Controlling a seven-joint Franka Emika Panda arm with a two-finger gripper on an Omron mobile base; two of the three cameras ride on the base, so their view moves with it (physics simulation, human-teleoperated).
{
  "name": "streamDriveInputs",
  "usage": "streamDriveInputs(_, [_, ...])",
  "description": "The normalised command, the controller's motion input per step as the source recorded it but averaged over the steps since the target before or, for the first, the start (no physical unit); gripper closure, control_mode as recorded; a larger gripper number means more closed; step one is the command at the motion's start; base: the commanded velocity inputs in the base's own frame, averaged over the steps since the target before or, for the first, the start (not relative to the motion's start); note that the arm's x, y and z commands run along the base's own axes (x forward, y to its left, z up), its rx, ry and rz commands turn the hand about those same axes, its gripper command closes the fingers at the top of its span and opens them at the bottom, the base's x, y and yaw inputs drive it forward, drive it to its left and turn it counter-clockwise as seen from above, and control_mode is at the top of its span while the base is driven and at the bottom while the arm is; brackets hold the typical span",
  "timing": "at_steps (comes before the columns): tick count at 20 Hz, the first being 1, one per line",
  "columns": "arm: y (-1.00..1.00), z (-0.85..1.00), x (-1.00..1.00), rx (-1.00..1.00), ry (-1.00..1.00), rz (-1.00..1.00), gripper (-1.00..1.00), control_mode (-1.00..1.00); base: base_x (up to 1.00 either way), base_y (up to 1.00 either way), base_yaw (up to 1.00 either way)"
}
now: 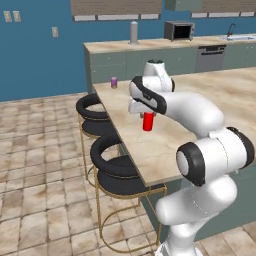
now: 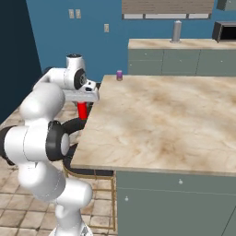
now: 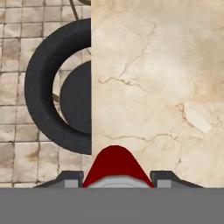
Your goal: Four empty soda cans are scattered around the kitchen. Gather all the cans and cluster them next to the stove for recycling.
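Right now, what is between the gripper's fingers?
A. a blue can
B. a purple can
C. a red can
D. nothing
C: the red can hangs under the gripper, lifted off the counter; the hand view shows red between the fingertips, while the purple can stands at the far corner.

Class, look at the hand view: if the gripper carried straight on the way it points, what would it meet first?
The gripper, shut on the red can, points straight down. It would probably meet the beige counter near its edge; the black stool lies just beyond that edge. Depth is unclear.
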Motion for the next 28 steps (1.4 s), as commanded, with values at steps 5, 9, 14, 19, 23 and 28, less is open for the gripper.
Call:
streamDriveInputs(5, [-0.32, 0.29, -0.61, 0.00, 0.00, 0.00, 1.00, -1.00, 0.00, 0.00, 0.00])
streamDriveInputs(9, [-0.26, 0.16, -0.12, 0.00, 0.04, 0.00, 1.00, -1.00, 0.00, 0.00, 0.00])
streamDriveInputs(14, [0.00, 0.00, 0.00, 0.00, 0.06, 0.01, 1.00, 1.00, -0.09, 0.02, 0.00])
streamDriveInputs(19, [0.00, 0.00, 0.00, 0.00, 0.00, 0.00, 1.00, 1.00, -1.00, -0.24, -0.07])
streamDriveInputs(23, [0.00, 0.00, 0.00, 0.00, 0.00, 0.00, 1.00, 1.00, -0.37, -0.39, -0.55])
streamDriveInputs(28, [0.00, 0.00, 0.00, 0.00, 0.00, 0.00, 1.00, 1.00, 0.00, -0.21, -0.83])
